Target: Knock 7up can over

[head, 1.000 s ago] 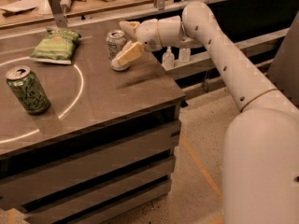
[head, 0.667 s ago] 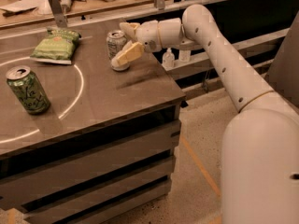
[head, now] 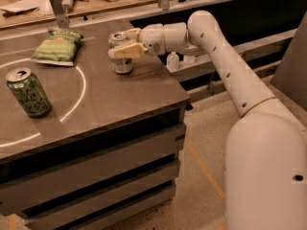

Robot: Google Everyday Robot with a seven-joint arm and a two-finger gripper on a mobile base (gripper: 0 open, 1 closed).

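Observation:
The 7up can (head: 122, 65), pale silver with a silver top, stands upright near the far right edge of the dark table (head: 124, 109). My gripper (head: 125, 42) reaches in from the right at the can's upper part. It is half shut and closing, with the near finger (head: 125, 51) lying across the can's front just below the rim and the other finger behind the top. The can's upper front is partly hidden by the near finger.
A dark green patterned can (head: 28, 92) stands upright at the table's left. A green chip bag (head: 56, 47) lies at the back left. A white circle line is marked on the tabletop. A cluttered bench (head: 96, 1) runs behind, and a small bottle (head: 173, 61) stands beyond the right edge.
The gripper has partly closed, so its near finger now crosses the can's upper front. The can still stands upright in the same spot.

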